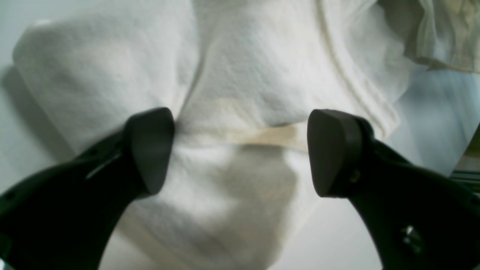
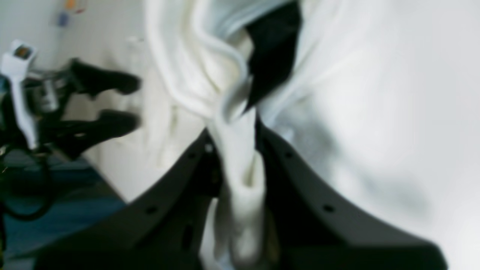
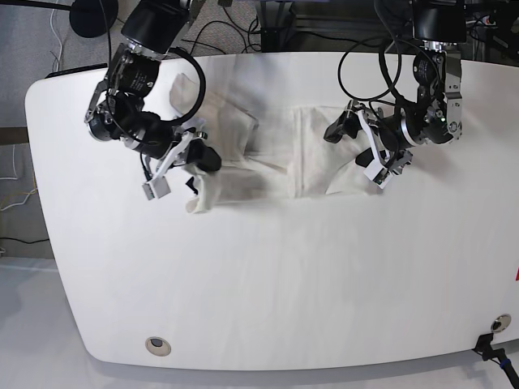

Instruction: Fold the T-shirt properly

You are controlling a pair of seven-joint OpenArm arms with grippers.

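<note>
t-shirt (image 3: 268, 158): bunched on desk (image 3: 268, 284), right pincer (image 2: 240, 127) clamping a fold to lift, left pincer (image 1: 240, 150) gaping over cloth, ungripped.

A white table (image 3: 268, 284) with rounded corners fills most of the base view. Near its front edge sit two small round fittings, a grommet (image 3: 158, 346) at the left and another (image 3: 500, 323) at the far right corner. Black cables (image 3: 235, 32) lie tangled beyond the table's far edge, and grey floor (image 3: 16, 203) shows at the left.
</note>
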